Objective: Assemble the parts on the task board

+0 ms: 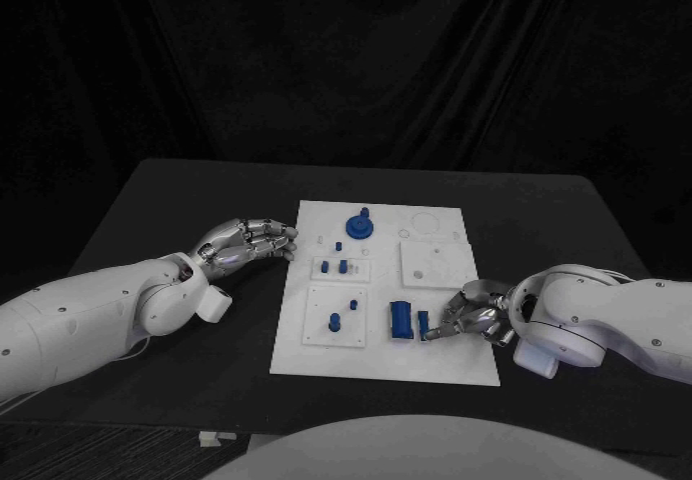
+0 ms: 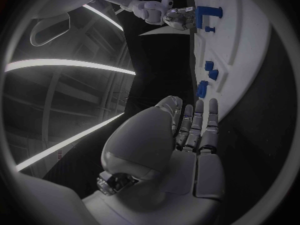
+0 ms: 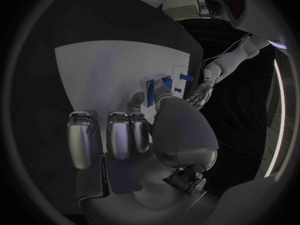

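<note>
The white board [image 1: 387,355] lies mid-table [image 1: 173,190] with blue parts [image 1: 400,318] standing on it. My right hand [image 1: 473,318] is at its near right edge, fingertips pinching a small blue piece [image 1: 426,322]. My left hand [image 1: 248,243] rests by the left edge, fingers loosely curled, holding nothing.

The head view looks steeply down on the tabletop [image 1: 173,190] from above, taking in the whole task board [image 1: 387,290]. Each wrist view sits close behind its own robot hand, looking low across the board; both share the board's blue parts with the head view.
</note>
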Motion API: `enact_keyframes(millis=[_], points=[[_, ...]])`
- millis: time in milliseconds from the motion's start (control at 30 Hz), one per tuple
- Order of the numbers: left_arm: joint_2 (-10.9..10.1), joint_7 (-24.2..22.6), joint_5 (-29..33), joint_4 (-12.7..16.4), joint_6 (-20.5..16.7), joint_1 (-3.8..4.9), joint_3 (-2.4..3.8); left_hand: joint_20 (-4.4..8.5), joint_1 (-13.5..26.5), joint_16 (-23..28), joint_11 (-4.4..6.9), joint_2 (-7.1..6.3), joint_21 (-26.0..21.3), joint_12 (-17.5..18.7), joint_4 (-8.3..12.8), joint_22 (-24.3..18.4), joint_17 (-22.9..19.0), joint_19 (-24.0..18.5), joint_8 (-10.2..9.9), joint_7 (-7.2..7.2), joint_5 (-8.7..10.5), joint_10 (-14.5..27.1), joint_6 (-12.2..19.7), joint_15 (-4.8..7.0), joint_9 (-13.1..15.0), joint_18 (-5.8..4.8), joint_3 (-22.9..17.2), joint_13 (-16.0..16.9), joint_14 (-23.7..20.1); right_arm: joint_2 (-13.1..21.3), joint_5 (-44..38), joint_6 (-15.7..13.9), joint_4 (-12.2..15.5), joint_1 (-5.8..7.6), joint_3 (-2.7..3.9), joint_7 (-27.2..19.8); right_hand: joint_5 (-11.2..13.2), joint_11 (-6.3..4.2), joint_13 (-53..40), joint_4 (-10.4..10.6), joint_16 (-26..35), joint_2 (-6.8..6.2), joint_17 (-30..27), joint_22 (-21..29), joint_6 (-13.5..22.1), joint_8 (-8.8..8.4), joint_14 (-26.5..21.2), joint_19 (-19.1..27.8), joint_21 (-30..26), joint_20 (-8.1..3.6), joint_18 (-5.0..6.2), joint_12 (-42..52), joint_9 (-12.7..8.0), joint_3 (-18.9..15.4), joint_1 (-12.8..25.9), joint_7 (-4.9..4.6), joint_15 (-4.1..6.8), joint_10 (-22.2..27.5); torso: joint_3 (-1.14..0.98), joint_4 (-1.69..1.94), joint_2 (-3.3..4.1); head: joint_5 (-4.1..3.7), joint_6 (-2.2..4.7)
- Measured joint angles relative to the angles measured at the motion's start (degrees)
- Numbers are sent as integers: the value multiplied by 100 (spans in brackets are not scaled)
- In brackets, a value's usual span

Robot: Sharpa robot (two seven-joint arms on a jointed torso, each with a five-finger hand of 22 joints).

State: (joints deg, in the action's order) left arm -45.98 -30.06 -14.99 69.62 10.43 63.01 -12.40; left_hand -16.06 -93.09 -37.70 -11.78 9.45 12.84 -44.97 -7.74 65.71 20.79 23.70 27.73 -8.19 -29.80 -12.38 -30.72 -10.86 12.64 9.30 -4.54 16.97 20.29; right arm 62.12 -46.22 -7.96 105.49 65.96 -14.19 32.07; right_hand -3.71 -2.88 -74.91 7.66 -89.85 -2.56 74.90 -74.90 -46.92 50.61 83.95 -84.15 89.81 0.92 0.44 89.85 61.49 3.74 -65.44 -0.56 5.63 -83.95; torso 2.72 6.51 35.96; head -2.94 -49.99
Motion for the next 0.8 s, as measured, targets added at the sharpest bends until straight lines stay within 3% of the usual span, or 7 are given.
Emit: enact_keyframes(millis=[300,367,700,800], points=[[-2,0,0,1,2,-2,0,0,0,0,1,0,0,0,-24,12,0,0,0,0,0,1,0,-21,0,0,-24,0,21,-45,0,0,-38,-1,11,1,72,0,0,-97,0,88,0,-4,-38,93,20,20,0,-20,0,0,111,45,-211,38,20,0,1,0,-3,18,0],[-2,0,0,1,3,-2,0,0,0,0,1,0,0,0,-24,11,0,0,0,0,0,1,0,-21,0,0,-24,0,21,-60,0,0,-61,-9,5,4,66,0,0,-120,0,175,0,-4,-69,118,20,20,0,-20,0,0,129,70,-339,43,20,0,1,0,-3,25,0],[-2,1,0,4,9,-6,0,0,0,0,1,0,0,0,-8,17,0,0,0,0,1,1,0,-21,1,0,-40,-5,21,-87,-6,16,-94,-21,0,16,66,-21,0,-143,0,157,0,-4,-139,176,0,20,0,-20,0,0,184,46,-322,56,40,-21,0,-1,-3,28,0],[-3,1,0,8,9,-7,0,0,0,0,1,0,-1,0,-8,21,0,0,0,0,1,1,0,-21,1,0,-40,-5,21,-86,-7,27,-94,-22,-1,15,66,-21,0,-123,0,83,0,-3,-139,176,0,20,0,-20,0,0,201,-38,-247,56,40,-21,0,-1,-3,29,0]])
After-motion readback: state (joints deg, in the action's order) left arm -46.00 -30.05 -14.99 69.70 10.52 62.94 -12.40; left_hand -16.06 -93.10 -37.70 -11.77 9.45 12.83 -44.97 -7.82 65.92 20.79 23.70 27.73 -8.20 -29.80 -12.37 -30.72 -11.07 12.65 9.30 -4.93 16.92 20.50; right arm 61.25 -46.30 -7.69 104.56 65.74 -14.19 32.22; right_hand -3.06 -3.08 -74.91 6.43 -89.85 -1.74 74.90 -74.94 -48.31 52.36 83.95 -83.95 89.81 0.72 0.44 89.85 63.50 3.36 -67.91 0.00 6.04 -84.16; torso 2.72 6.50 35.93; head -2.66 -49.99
